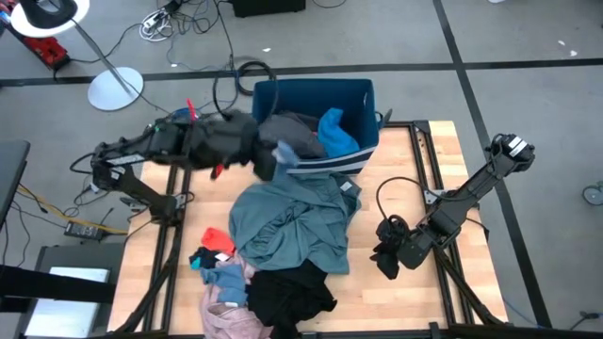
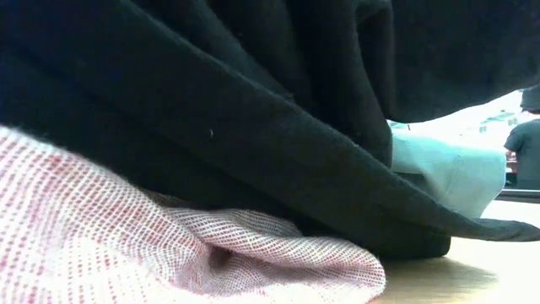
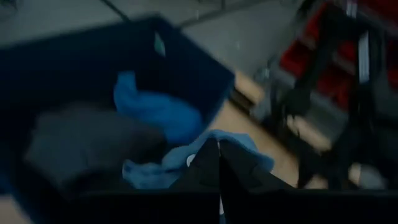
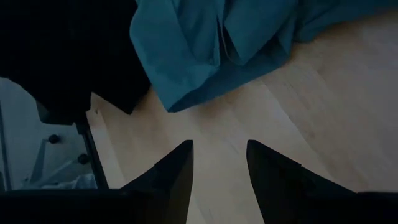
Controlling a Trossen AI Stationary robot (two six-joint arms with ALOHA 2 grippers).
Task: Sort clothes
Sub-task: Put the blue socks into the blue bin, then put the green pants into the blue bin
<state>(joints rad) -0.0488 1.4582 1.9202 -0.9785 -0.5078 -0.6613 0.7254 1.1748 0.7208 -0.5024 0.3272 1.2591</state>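
I see the bin (image 1: 316, 99) at top centre and the clothes (image 1: 283, 226) piled below it. My left gripper (image 1: 267, 155), pinching a light-blue garment (image 1: 226, 137), nears the rim — next, release inside. My right gripper (image 4: 219, 163) waits spread, lower right.

The bin (image 1: 311, 99) sits at the table's (image 1: 396, 282) far edge holding garments (image 1: 316, 132), a large spread garment (image 1: 287, 221) lies in the middle before it, a heap of smaller clothes (image 1: 236, 282) lies near-left, and a bare stretch lies right.
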